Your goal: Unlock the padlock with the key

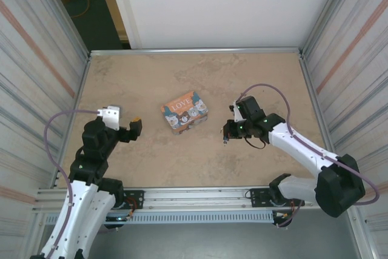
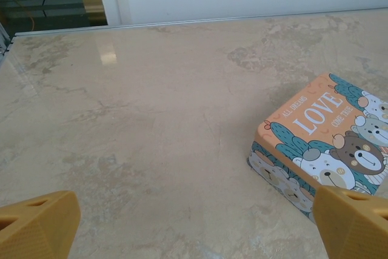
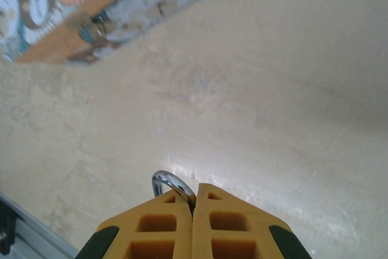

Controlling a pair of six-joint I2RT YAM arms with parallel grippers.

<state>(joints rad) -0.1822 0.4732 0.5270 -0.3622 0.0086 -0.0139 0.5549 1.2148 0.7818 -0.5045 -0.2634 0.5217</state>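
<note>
While the left gripper [image 2: 194, 225] gapes wide, we note the right gripper's [image 3: 193, 195] 2 ribbed yellow fingers [image 3: 159, 228] pinching a silvery curved metal loop [image 3: 165, 179].

The tin [image 1: 185, 111] lies between the left gripper [image 1: 125, 119] and the right gripper [image 1: 226, 134], padlock [image 3: 169, 181] in its jaws.

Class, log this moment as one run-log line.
left gripper: jaws open, apart from tin | right gripper: jaws shut on silvery loop
</note>
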